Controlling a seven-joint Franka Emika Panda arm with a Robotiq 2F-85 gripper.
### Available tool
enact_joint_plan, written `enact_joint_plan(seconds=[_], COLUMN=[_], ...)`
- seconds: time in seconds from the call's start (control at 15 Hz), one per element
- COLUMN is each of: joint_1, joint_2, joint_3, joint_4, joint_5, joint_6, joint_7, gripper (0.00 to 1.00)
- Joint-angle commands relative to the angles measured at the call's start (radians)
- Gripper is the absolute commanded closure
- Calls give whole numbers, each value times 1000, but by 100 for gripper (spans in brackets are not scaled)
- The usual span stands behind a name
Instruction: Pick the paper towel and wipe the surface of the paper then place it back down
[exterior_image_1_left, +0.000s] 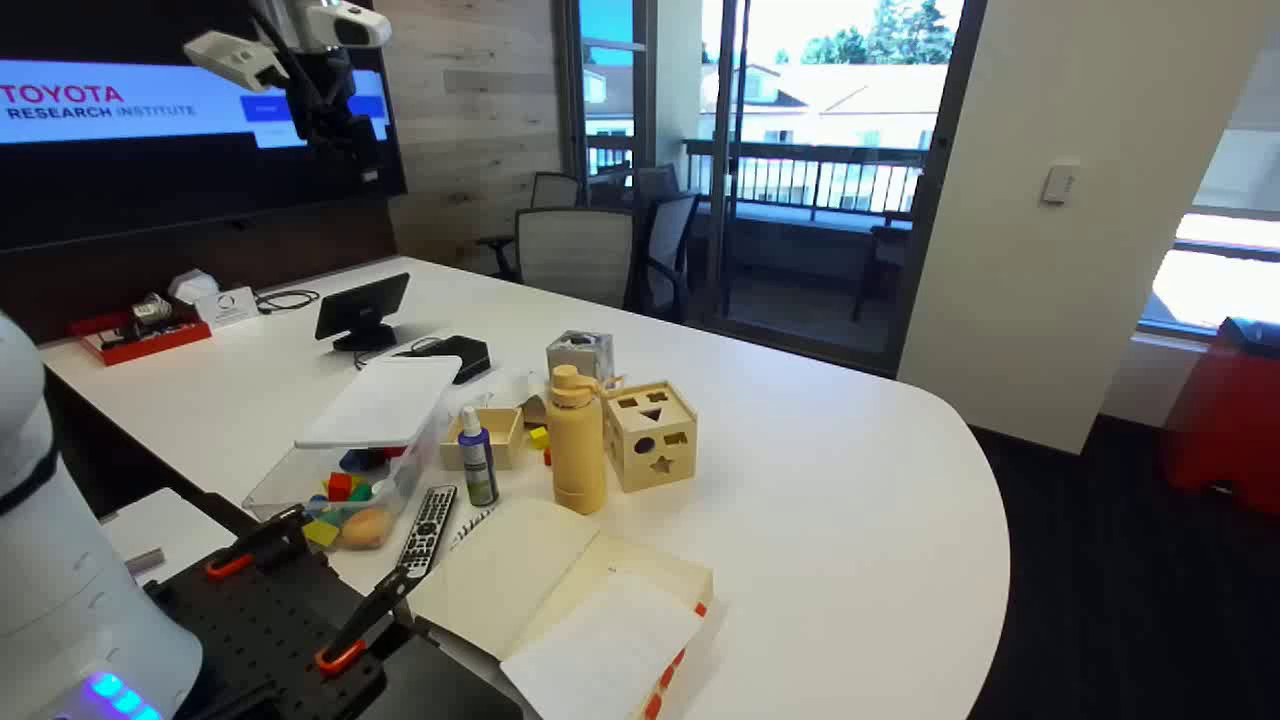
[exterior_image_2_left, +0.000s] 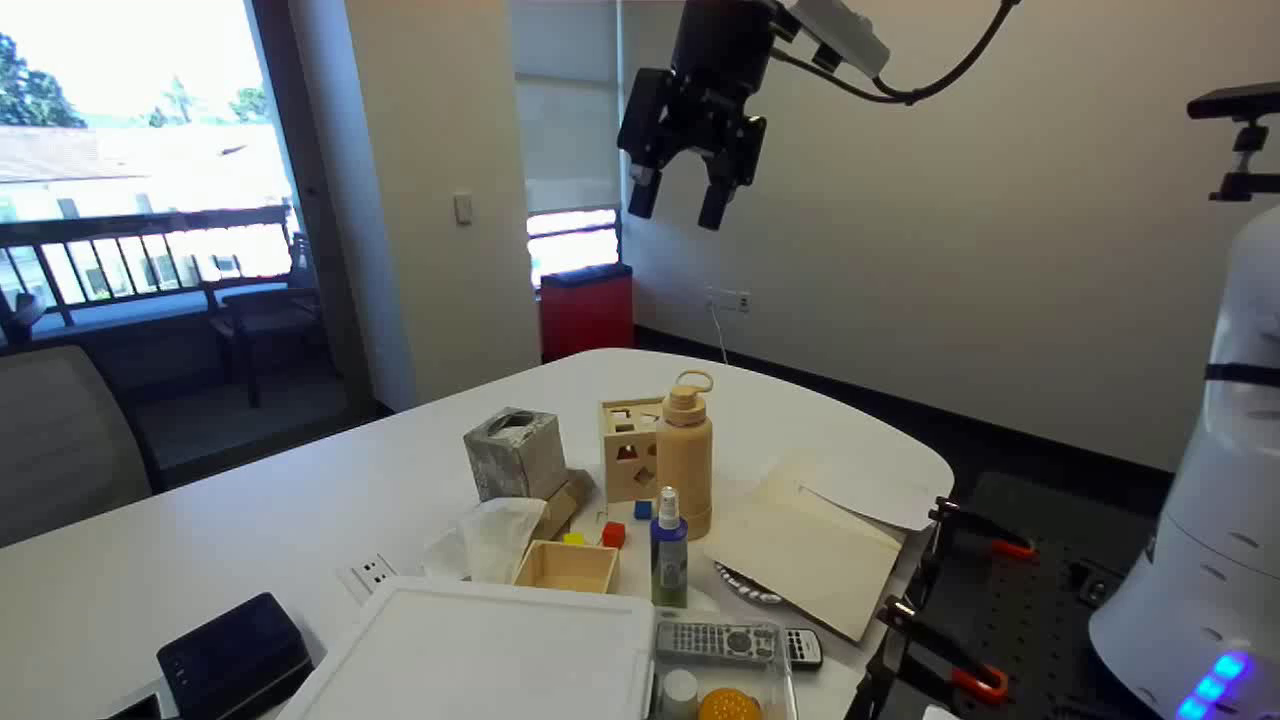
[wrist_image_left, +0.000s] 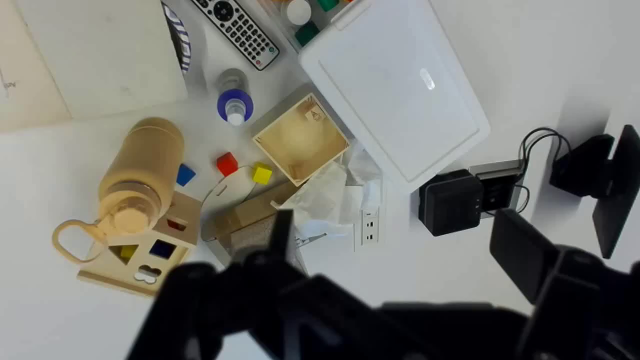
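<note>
The paper towel is a crumpled white tissue on the table beside the small wooden tray; it also shows in the wrist view. The paper is a large cream sheet lying opened on the table near the robot's base. It also shows in an exterior view, with reddish-orange marks along one edge and a white sheet on top, and at the upper left of the wrist view. My gripper is open and empty, high above the table. In the wrist view its fingers are wide apart.
A yellow bottle, a shape-sorter cube, a spray bottle and a tissue box stand close around the tissue. A wooden tray, a lidded plastic bin, a remote and small blocks lie nearby.
</note>
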Motion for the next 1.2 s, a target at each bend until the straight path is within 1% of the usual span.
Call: enact_joint_plan(seconds=[0.0,0.27,0.33,0.47,0.6,0.73,0.87,0.93,1.0,1.07,1.13], joint_1=[-1,-1,-5,-9,-18,-33,-42,-35,-14,17,44], joint_2=[0,0,39,147,276,391,527,594,661,730,797], joint_3=[1,1,7,30,72,109,125,120,100,71,48], joint_4=[3,3,21,62,107,158,231,278,329,388,446], joint_5=[0,0,0,1,-39,-123,-265,-353,-438,-487,-502], joint_6=[-4,-4,19,101,224,316,358,351,333,304,290], joint_7=[0,0,11,41,90,180,315,406,495,546,566], gripper=[0,0,0,0,0,0,0,0,0,0,0])
